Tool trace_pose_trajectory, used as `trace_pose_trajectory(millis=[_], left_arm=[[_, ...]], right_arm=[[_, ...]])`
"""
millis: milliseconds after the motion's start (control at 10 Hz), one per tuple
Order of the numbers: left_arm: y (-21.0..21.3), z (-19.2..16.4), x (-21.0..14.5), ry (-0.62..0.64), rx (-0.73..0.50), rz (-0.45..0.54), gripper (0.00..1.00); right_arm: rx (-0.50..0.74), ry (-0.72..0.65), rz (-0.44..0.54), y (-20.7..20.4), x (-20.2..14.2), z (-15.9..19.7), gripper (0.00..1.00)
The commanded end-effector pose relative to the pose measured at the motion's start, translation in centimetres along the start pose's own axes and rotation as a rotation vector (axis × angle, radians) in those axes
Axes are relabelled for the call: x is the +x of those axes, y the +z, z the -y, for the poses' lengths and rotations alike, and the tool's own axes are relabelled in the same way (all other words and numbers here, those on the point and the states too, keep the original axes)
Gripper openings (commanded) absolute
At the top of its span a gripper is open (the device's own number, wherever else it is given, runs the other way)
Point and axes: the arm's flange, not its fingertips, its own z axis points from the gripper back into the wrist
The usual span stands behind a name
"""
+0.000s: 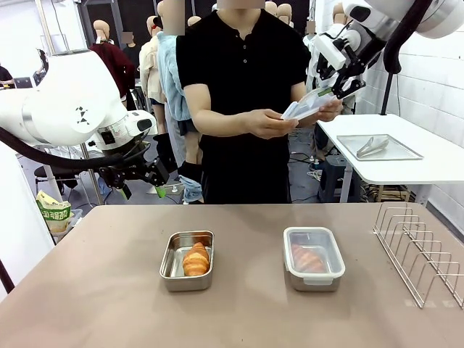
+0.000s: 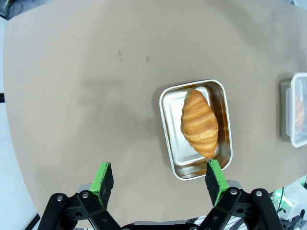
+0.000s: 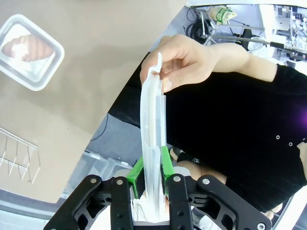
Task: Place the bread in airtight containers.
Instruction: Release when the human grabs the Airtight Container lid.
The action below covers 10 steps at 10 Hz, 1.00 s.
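An open steel airtight container (image 1: 166, 267) sits left of centre on the table with one golden bread roll (image 1: 196, 259) in it. A second airtight container (image 1: 314, 281) to its right has its clear lid on, and a bread roll (image 1: 309, 258) shows through it. My right gripper (image 1: 336, 88) is raised at the far right, shut on a clear white-rimmed lid (image 3: 152, 120). The person's hand (image 3: 184, 60) grips the lid's other end. My left gripper (image 2: 158, 179) hangs open above the open container (image 2: 166, 125) and its bread (image 2: 199, 122), touching neither.
A wire rack (image 1: 424, 250) stands at the table's right edge. A white side table (image 1: 435, 167) behind it holds a flat tray with tongs (image 1: 372, 147). A green bag (image 1: 54, 214) sits off the table's far left corner.
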Motion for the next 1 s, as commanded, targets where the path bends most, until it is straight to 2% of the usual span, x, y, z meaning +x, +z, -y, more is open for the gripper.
trace_pose_trajectory(millis=[0, 400, 500, 900], left_arm=[[0.0, -0.2, 0.2, 0.01, 0.008, 0.003, 1.0], [0.0, -0.2, 0.2, 0.01, 0.008, 0.003, 1.0], [0.0, -0.2, 0.2, 0.01, 0.008, 0.003, 1.0], [0.0, -0.2, 0.2, 0.01, 0.008, 0.003, 1.0]], right_arm=[[-0.025, -0.004, 0.007, -0.1, 0.1, -0.4, 0.0], [0.017, 0.021, -0.081, 3.0, 2.4, 1.3, 0.0], [0.035, 0.03, -0.09, 3.4, 2.8, 1.6, 0.06], [0.07, 0.044, -0.128, 4.0, 3.4, 2.0, 0.82]])
